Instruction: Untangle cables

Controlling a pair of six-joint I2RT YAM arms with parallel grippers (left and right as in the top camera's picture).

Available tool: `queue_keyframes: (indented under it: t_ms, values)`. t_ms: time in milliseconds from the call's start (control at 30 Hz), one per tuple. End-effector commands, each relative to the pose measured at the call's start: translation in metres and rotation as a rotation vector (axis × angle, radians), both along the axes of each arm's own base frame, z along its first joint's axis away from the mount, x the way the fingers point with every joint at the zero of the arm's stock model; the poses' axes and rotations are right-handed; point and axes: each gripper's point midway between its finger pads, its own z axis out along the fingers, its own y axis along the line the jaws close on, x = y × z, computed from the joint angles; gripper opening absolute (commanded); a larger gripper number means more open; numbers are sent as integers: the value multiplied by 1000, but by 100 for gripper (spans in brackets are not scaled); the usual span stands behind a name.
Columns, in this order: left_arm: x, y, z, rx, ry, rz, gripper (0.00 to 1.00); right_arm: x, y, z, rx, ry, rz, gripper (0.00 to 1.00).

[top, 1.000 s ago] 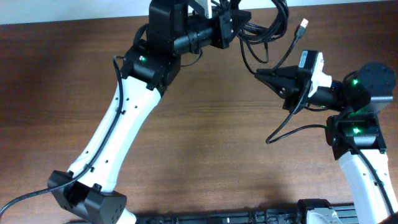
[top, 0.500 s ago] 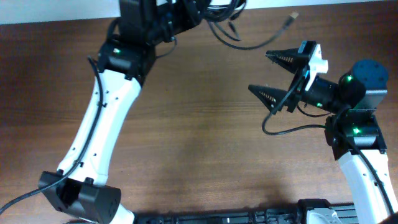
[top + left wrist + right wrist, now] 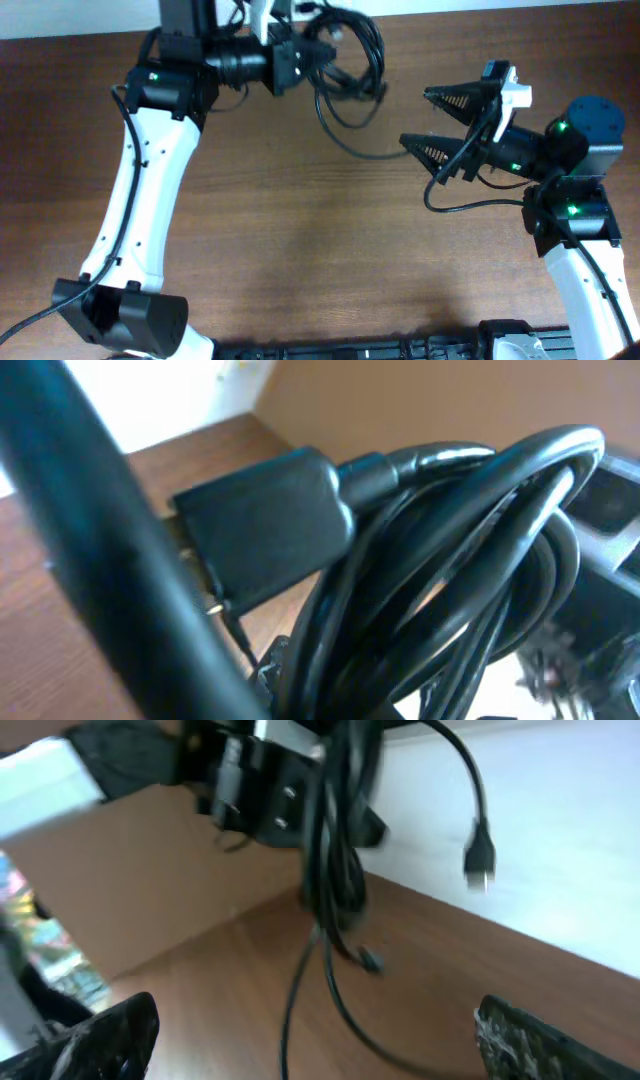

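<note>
The cables [image 3: 352, 62] are a black coiled bundle hanging from my left gripper [image 3: 306, 57] at the table's far edge, and that gripper is shut on them. One strand [image 3: 345, 135] hangs in the air toward the right. Up close in the left wrist view, the loops [image 3: 450, 560] and a blocky black plug [image 3: 265, 530] fill the frame and hide the jaws. My right gripper [image 3: 415, 118] stands wide open to the right of the bundle, holding nothing. In the right wrist view the bundle [image 3: 335, 870] hangs ahead of the gripper [image 3: 320, 1040], with a loose plug [image 3: 480, 855] dangling to its right.
The brown wooden table [image 3: 300, 240] spreads below both arms. A thicker black wire [image 3: 445, 205] loops from my right arm. A white wall [image 3: 580, 840] runs along the table's far edge, and dark equipment [image 3: 400, 350] lines the near edge.
My right gripper opened and let go of the cable strand. The left arm swung left with the bundle, and the loops now hang to the right of its gripper.
</note>
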Motion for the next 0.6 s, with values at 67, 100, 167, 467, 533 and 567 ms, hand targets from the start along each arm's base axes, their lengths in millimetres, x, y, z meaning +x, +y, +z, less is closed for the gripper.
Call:
queue_keyframes:
  t_ms: [67,100,167,467,533,567]
  values:
    - [-38,-15,-5,56,-170,-187,0,-12,5,15,3,-60,64,99]
    - [-43,-17,-9,70,-189,-212,0,-12,5,15,8,-49,63,99]
    - [-48,-21,-12,84,-218,-240,0,-12,5,15,14,-35,63,99]
    - [-63,-68,-12,135,-340,-283,0,-14,7,15,59,59,75,95]
    - [-72,-84,-10,138,-373,-306,0,-15,7,14,59,62,82,88]
    - [-77,-92,-8,130,-388,-324,0,-15,7,14,59,63,82,67]
